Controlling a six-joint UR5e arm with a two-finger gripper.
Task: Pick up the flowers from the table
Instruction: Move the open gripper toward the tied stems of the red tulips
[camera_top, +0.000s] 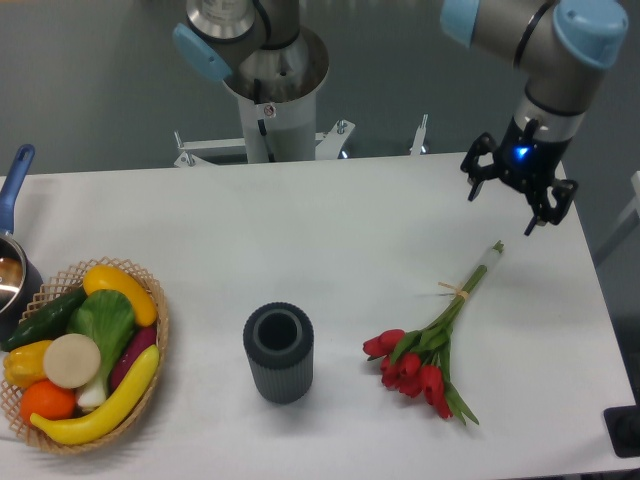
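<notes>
The flowers (428, 346), red tulips with green leaves and long stems tied by a pale band, lie flat on the white table (330, 230) at the right, blooms toward the front and stem ends pointing back right. My gripper (505, 208) hangs open above the back right of the table, a short way beyond the stem tips, with nothing between its fingers.
A dark ribbed cylindrical vase (278, 352) stands upright left of the flowers. A wicker basket of fruit and vegetables (80, 352) sits at the front left, with a blue-handled pot (12, 262) behind it. The robot base (272, 90) rises behind the table.
</notes>
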